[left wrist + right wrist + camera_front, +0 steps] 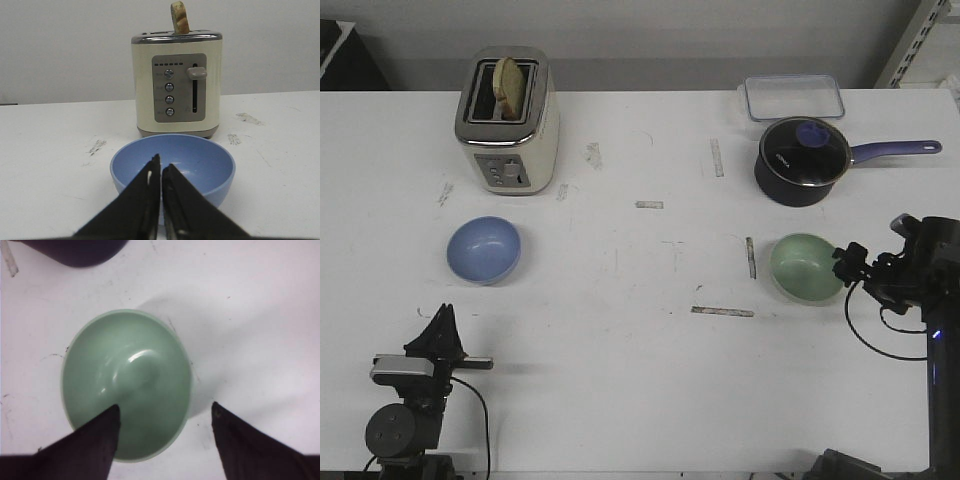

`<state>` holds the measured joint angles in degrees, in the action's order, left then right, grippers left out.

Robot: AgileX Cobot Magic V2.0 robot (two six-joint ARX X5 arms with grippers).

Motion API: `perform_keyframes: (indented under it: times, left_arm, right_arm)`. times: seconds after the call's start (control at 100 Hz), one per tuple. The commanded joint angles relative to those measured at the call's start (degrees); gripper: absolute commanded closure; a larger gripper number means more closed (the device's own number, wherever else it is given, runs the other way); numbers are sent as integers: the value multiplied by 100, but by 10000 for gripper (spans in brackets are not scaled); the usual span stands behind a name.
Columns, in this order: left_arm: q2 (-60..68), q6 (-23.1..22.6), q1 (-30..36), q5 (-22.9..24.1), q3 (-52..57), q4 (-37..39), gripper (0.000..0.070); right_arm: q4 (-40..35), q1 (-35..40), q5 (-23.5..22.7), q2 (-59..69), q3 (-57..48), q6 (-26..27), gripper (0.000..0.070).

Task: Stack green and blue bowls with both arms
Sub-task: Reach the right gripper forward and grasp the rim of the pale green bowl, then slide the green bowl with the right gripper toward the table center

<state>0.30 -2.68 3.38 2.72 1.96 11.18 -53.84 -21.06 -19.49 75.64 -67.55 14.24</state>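
A: Where are the bowls?
B: Green bowl (806,266) sits right, below the saucepan (803,160); blue bowl (483,249) left, before the toaster (507,121).
A: The pincers?
B: Right gripper (165,412) spread, above the green rim; left gripper (161,167) pressed together, empty.

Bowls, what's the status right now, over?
Right gripper open, above green bowl rim. Left gripper shut, short of blue bowl. Bowls apart, unstacked. Nothing between them.

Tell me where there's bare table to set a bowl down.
The widest bare patch lies between the blue bowl and green bowl, also forward toward the robot. It's crowded around the saucepan and container, and where the right gripper hovers above the green bowl's rim.
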Motion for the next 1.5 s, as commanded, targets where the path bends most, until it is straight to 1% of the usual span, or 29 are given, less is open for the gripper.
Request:
perform_keyframes:
  times: [0.0, 0.37, 0.52, 0.68, 0.7, 0.73, 0.82, 0.87, 0.91, 0.95, 1.1, 1.27, 1.38, 1.49]
  left_arm:
    - [-11, -76, -9, -11, -127, 85, 699]
    - [-11, -76, -9, -11, -127, 87, 699]
    - [-11, -76, -9, -13, -127, 87, 699]
    - [-11, -76, -9, -13, -127, 87, 699]
    - [-11, -76, -9, -11, -127, 87, 699]
    - [-11, -76, -9, -11, -127, 87, 699]
    - [-11, -76, -9, -11, -127, 87, 699]
    - [-11, -76, -9, -11, -127, 87, 699]
    - [-11, -76, -9, -11, -127, 85, 699]
    - [-11, -76, -9, -11, -127, 87, 699]
    - [-11, -76, -9, -11, -127, 87, 699]
    - [-11, -76, -9, -11, -127, 87, 699]
    - [-11, -76, -9, -11, -127, 87, 699]
    - [-11, -76, -9, -11, -127, 87, 699]
  right_arm:
    - [83, -35, 9, 236, -122, -170, 279]
    - [452, 11, 2, 1209, -122, -382, 282]
    - [573, 109, 11, 1447, -118, -385, 299]
    - [660, 133, 28, 1670, -111, -402, 302]
    - [675, 140, 39, 1690, -111, -402, 314]
    - [691, 151, 46, 1722, -111, -402, 351]
    - [737, 155, 48, 1779, -109, -404, 530]
    - [752, 155, 63, 1786, -109, -404, 613]
    - [756, 155, 116, 1786, -111, -400, 663]
    - [754, 155, 177, 1784, -111, -402, 694]
    - [761, 188, 219, 1683, -114, -398, 694]
    - [763, 391, 216, 1344, -116, -387, 694]
    - [765, 708, 195, 1073, -116, -323, 694]
    - [772, 1215, 188, 931, -116, -186, 694]
